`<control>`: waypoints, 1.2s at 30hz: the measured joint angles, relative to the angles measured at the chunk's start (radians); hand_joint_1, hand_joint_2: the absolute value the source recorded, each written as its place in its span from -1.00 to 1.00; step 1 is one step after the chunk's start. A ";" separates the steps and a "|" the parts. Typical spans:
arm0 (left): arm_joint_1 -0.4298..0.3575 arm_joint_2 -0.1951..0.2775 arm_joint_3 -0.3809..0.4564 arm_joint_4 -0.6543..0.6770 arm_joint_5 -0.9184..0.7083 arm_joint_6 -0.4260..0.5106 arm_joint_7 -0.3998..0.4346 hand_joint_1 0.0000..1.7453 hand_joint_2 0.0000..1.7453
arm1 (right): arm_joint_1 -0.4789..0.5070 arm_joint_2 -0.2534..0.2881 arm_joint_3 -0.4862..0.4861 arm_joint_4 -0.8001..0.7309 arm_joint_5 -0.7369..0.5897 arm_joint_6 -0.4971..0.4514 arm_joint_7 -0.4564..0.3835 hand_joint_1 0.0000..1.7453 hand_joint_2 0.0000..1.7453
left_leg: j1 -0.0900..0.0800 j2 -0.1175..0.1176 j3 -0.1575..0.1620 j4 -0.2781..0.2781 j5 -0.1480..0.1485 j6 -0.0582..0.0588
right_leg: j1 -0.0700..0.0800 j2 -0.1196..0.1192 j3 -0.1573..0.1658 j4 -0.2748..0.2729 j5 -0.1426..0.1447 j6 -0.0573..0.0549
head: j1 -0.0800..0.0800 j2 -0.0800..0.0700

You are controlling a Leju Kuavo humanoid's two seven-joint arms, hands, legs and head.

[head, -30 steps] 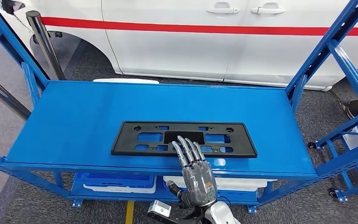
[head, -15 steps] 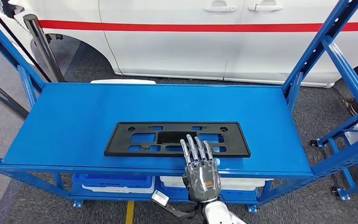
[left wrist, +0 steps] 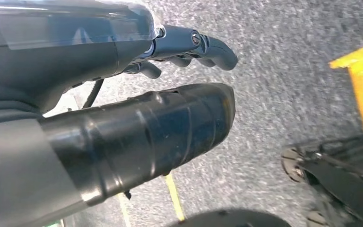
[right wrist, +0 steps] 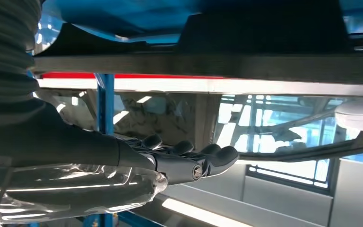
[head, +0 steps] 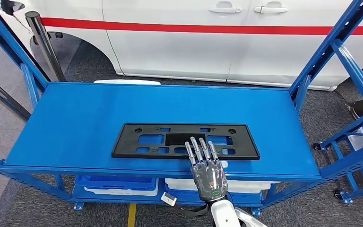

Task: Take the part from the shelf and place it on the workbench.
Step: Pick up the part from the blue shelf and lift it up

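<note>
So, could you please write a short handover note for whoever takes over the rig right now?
Right robot hand: fingers straight and spread, tips over the near edge of the flat black plastic frame-shaped part; not gripping it.
Left robot hand: hanging over the grey floor, fingers curled, holding nothing.
Part: lying flat on the top blue metal shelf, near the front edge.
Done: right hand brought to the part.
Left: grasp, lift off the shelf, carry to the workbench and set it down.

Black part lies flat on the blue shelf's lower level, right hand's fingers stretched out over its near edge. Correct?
Not quite. The black part lies flat on the blue shelf's top level, not the lower one, as the head view shows. The right hand does stretch its fingers over the near edge.
</note>
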 joint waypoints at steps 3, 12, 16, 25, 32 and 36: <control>-0.002 0.000 0.000 0.000 0.000 0.000 0.000 -1.00 -1.00 | -0.007 -0.013 0.015 0.006 0.000 0.001 0.001 -1.00 1.00 | 0.000 0.001 -0.001 -0.003 0.002 0.010 | -0.004 -0.001 -0.081 0.178 -0.089 0.012 | 0.000 0.000; -0.002 0.000 0.001 0.000 -0.002 -0.001 0.000 -1.00 -1.00 | -0.015 -0.027 0.035 0.018 0.001 0.002 0.001 -1.00 1.00 | -0.006 -0.001 0.004 -0.002 -0.003 -0.013 | 0.001 0.000 0.011 -0.037 0.029 -0.006 | 0.000 0.000; -0.003 0.001 0.002 0.000 -0.003 -0.003 0.002 -1.00 -1.00 | -0.008 -0.029 0.024 0.019 0.001 -0.004 -0.004 -1.00 1.00 | -0.002 -0.001 -0.025 0.067 -0.054 -0.032 | -0.007 -0.003 0.017 -0.052 0.038 -0.033 | -0.001 0.000; 0.000 0.004 0.016 0.000 -0.007 -0.005 -0.001 -1.00 -1.00 | 0.066 -0.014 -0.123 0.014 0.001 -0.048 -0.097 -1.00 1.00 | -0.006 -0.001 -0.005 0.029 -0.012 -0.021 | 0.005 -0.004 0.017 -0.040 0.031 -0.034 | -0.001 0.000; 0.001 0.002 0.021 0.000 -0.007 -0.005 -0.002 -1.00 -1.00 | 0.077 -0.030 -0.182 -0.036 0.001 -0.055 -0.067 -1.00 1.00 | -0.002 0.004 0.004 -0.015 0.008 0.010 | 0.001 0.000 -0.038 0.068 -0.036 0.002 | 0.000 0.000; 0.001 0.003 0.025 0.000 -0.011 -0.005 -0.008 -1.00 -1.00 | 0.055 -0.043 -0.185 -0.069 0.001 -0.056 -0.030 -1.00 1.00 | -0.003 0.006 0.000 -0.010 0.009 0.012 | -0.009 -0.002 -0.107 0.231 -0.089 0.015 | 0.000 0.000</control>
